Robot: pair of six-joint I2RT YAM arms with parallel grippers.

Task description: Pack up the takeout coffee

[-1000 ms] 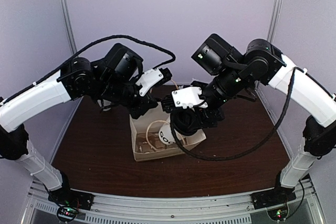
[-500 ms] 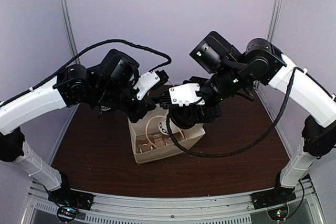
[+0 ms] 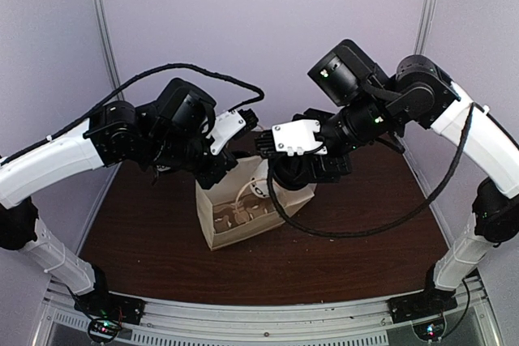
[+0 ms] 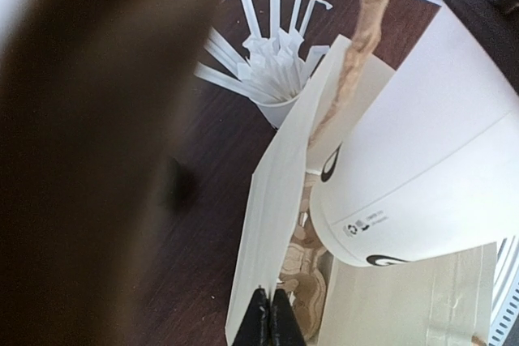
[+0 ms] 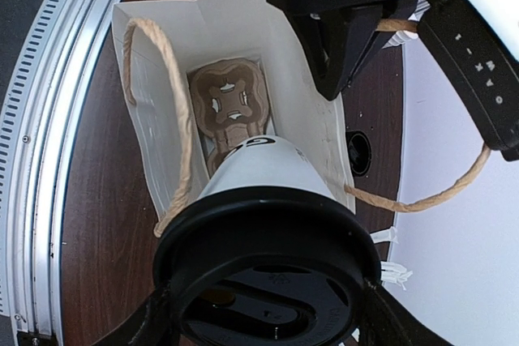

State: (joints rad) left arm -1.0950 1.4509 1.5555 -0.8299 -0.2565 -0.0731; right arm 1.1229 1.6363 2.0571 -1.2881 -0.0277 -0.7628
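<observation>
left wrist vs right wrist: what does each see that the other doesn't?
Left wrist only: the lidless cup of straws beyond the paper bag, and the recycling mark near the takeout coffee's base. Right wrist only: the top of the coffee's black dome lid, gripped by the right hand, and the bag's whole mouth. Both: bag, coffee, twine handle, cardboard carrier inside.

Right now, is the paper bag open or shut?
Open: the left tool pinches one wall of the paper bag, and the right wrist view looks down its mouth to a cardboard carrier inside.
</observation>
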